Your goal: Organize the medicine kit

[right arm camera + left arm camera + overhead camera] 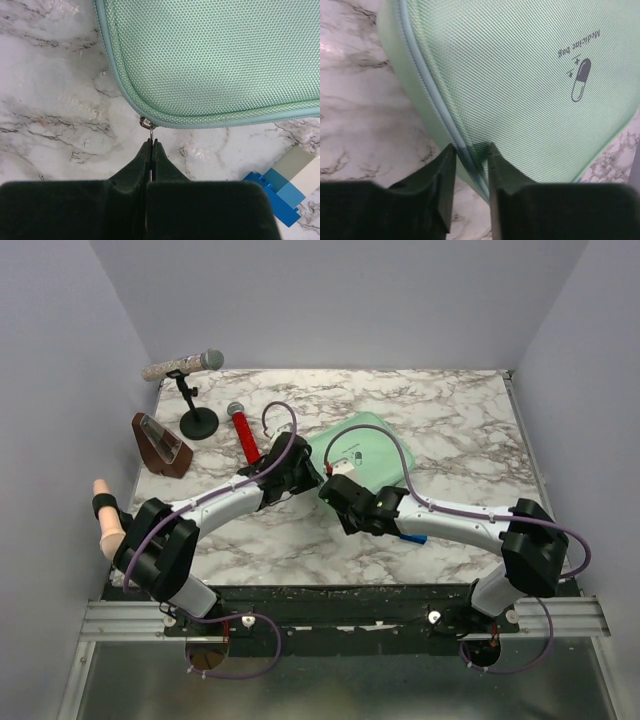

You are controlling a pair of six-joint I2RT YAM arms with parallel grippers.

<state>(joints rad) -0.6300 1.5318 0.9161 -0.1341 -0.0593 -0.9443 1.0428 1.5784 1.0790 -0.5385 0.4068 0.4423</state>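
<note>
- The left pincer (pixel 469 150) was narrowed onto the rim of the medicine kit (pixel 520 70), with one finger on either side of the zip seam.
- The right pincer (pixel 150 146) was pressed shut on the zipper pull (pixel 145 123), with the kit's corner just ahead of its tips.
- A white, grey-veined marble tabletop (pixel 55 100) lay beneath both pincers.
- A blue-and-white block (pixel 287 187) sat to the right pincer's right.
- Plain pale grey walls (pixel 350 300) enclosed the table.

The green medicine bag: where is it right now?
Seen from above, the medicine kit lies near the middle of the marble table, its near corner met by the left gripper and right gripper, a red-handled tool to its left.
</note>
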